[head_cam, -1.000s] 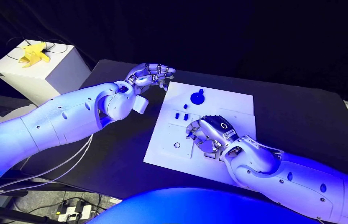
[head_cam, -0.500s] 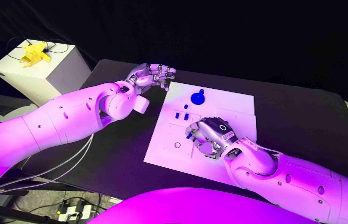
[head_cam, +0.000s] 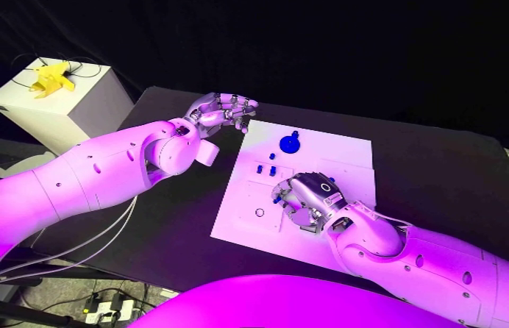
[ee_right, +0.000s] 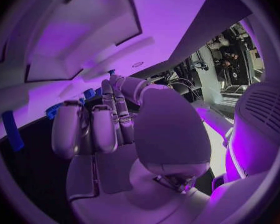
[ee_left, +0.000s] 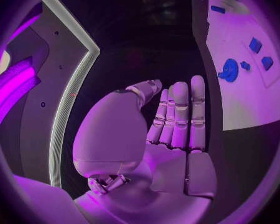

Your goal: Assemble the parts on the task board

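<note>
The bench (head_cam: 424, 159) carries the white task board (head_cam: 329, 148) at its middle, long axis running away from the robot. On the board's far end stands the round blue part (head_cam: 290, 143); nearer, toward the board's left side, sit two small blue parts (head_cam: 265, 170) side by side, and a small ring-shaped mark (head_cam: 259, 212) lies closer in

The right hand (head_cam: 307, 198) is over the board's near-middle, back of the hand up, just beside the two small parts, which lie up and to its left. So the right hand is the nearer one to every part. In the right wrist view its fingers (ee_right: 93, 127) are curled together toward the palm; I cannot tell whether a piece sits under them

The left hand (head_cam: 221, 112) hangs off the board's far left corner, apart from it, above bare bench. Its fingers (ee_left: 180, 114) lie straight and close together, holding nothing. The round part (ee_left: 228, 69) shows off to one side of them

My judgement: the next pick falls to the right hand, reaching a short way toward the paired parts
</note>
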Available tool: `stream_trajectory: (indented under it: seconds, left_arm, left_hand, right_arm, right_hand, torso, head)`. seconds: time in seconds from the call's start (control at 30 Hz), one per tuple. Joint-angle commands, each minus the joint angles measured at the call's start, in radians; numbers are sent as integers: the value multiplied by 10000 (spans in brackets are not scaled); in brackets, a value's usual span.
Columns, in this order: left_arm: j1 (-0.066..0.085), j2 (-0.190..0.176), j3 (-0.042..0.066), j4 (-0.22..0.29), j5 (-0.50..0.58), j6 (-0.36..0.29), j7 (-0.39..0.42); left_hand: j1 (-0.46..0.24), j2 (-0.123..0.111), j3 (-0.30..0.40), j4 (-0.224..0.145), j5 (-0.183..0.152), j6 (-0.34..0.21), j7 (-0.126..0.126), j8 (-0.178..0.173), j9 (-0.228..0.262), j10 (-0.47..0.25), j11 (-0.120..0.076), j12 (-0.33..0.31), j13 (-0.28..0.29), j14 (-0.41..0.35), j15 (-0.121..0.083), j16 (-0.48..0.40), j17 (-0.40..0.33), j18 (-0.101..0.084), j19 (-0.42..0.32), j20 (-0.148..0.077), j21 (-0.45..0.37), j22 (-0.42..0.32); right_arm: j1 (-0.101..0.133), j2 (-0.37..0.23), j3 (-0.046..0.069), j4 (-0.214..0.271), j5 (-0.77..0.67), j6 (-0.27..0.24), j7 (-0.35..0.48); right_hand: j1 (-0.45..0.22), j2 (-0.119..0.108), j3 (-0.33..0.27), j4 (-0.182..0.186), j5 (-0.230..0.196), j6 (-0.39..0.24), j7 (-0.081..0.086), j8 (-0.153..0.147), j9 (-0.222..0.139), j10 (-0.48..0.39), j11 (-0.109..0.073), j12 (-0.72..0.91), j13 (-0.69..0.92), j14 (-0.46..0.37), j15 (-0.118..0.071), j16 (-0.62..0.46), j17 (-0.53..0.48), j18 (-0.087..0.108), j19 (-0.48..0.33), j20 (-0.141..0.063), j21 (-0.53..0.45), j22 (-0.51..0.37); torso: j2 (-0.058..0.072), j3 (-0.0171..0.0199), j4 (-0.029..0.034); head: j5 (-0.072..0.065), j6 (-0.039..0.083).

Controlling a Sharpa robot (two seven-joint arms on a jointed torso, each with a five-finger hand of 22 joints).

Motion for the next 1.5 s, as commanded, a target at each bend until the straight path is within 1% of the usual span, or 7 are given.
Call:
stream_trajectory:
  seconds: [0.03,0.5,0.87,1.0,1.23,1.27,1.5]
  left_arm:
    - [8,16,10,16,15,91,22]
    - [8,24,10,8,11,119,-12]
    - [8,40,10,-9,10,127,-41]
    - [7,40,10,-10,10,140,-66]
    - [7,39,9,-17,10,146,-92]
    - [7,40,9,-18,10,148,-97]
    - [7,48,8,-27,10,163,-118]
  left_hand:
    - [-2,42,-46,2,-30,-61,-4,55,-10,-82,-16,-49,-12,-53,37,-52,-11,158,75,-25,-37,-13]
    - [-2,42,-46,2,-30,-61,-4,55,-10,-82,-16,-49,-12,-53,37,-52,-11,158,75,-25,-37,-13]
    - [4,51,-61,15,-29,-68,-2,69,-12,-96,-13,-51,-24,-62,40,-59,-12,158,87,-24,-63,-34]
    - [4,51,-61,15,-29,-68,-2,69,-12,-96,-13,-51,-24,-62,40,-59,-12,158,87,-24,-63,-34]
    - [-7,58,-71,33,-29,-73,2,74,-13,-105,-8,-54,-30,-64,43,-59,-12,156,93,-23,-75,-44]
    - [-7,58,-71,33,-29,-73,2,74,-13,-105,-8,-54,-30,-64,43,-59,-12,156,93,-23,-75,-44]
    - [-7,58,-71,33,-29,-73,2,74,-13,-105,-8,-54,-30,-64,43,-59,-12,156,93,-23,-75,-44]
  right_arm:
    - [-21,34,-5,-47,-151,193,-47]
    - [-51,164,-24,-174,-32,476,249]
    - [-52,175,-42,-280,382,459,823]
    - [-51,162,-46,-289,404,440,792]
    - [-51,123,-49,-288,411,271,620]
    - [-50,115,-49,-284,408,252,569]
    - [-49,4,-49,-169,399,-10,343]
  right_hand:
    - [-6,57,62,12,40,26,30,12,-1,562,-491,16,269,277,-30,12,-29,-108,-18,-22,15,5]
    - [-130,31,26,44,44,-43,68,-2,22,464,-456,-24,258,235,-2,-73,-182,-82,-91,-3,-93,-122]
    - [-679,-626,-678,312,140,-1066,403,-504,-66,-1499,0,-23,-129,-320,407,-1011,-1717,346,-1133,355,-1962,-2239]
    - [-440,-605,-1203,312,147,-1308,491,-708,-150,-2515,143,44,-114,-1007,518,-1909,-3113,687,-2000,492,-3643,-4017]
    - [10,-454,-2326,455,242,-1828,638,-1192,-402,-3284,269,283,-85,-1576,617,-2433,-4085,886,-2567,592,-4947,-5247]
    - [134,-408,-2639,528,273,-1959,733,-1297,-453,-3438,350,346,-82,-1688,679,-2523,-4264,908,-2658,641,-5165,-5438]
    - [1081,-280,-4287,1533,336,-2183,743,-1541,-594,-4189,382,996,-56,-2155,735,-2690,-5064,990,-2808,711,-5853,-5918]
  torso:
    - [5,5,8]
    - [-1,0,-6]
    - [-10,-3,-8]
    - [-8,4,-7]
    - [-7,6,-8]
    - [-6,7,-5]
    - [-12,5,-6]
  head:
    - [21,2]
    - [34,2]
    - [32,2]
    - [26,2]
    - [15,2]
    - [12,2]
    - [-34,2]
